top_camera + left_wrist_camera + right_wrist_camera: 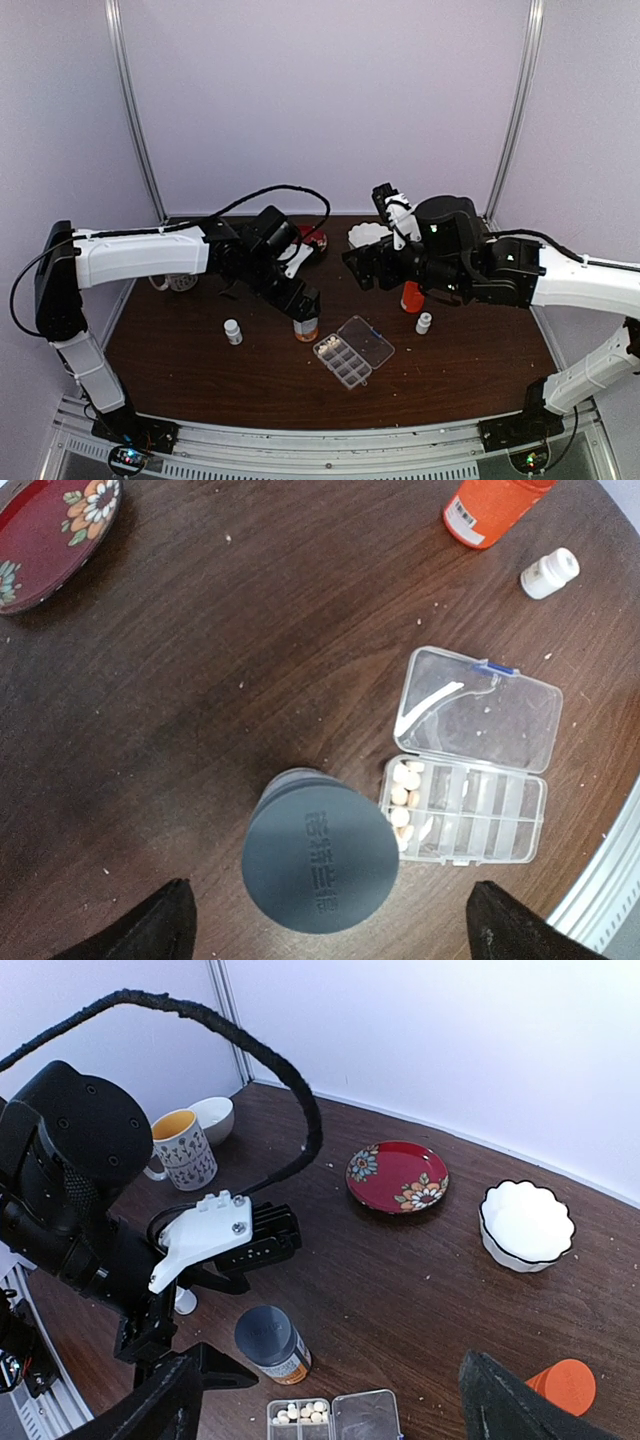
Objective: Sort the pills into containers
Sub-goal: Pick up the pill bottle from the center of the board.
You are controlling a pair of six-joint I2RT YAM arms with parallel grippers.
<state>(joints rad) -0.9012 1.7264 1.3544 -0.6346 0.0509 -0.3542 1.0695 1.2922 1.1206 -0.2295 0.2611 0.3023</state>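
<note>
The clear pill box (343, 363) lies open on the dark table, lid (482, 712) folded back. Whitish pills (404, 796) fill its end cells; the other containers (490, 813) look nearly bare. A grey-capped amber bottle (320, 852) stands upright just left of the box. My left gripper (325, 925) hangs open above that bottle, one finger on each side, touching nothing. My right gripper (335, 1400) is open and raised over the table, with the pill box (330, 1418) below it. In the top view the left gripper (305, 307) sits over the bottle (306, 329).
An orange bottle (411, 296) and a small white bottle (424, 322) stand right of the box. Another small white bottle (232, 331) is at the left. At the back are a red flowered plate (397, 1176), a white scalloped bowl (527, 1222), a mug (183, 1150) and a white bowl (213, 1118).
</note>
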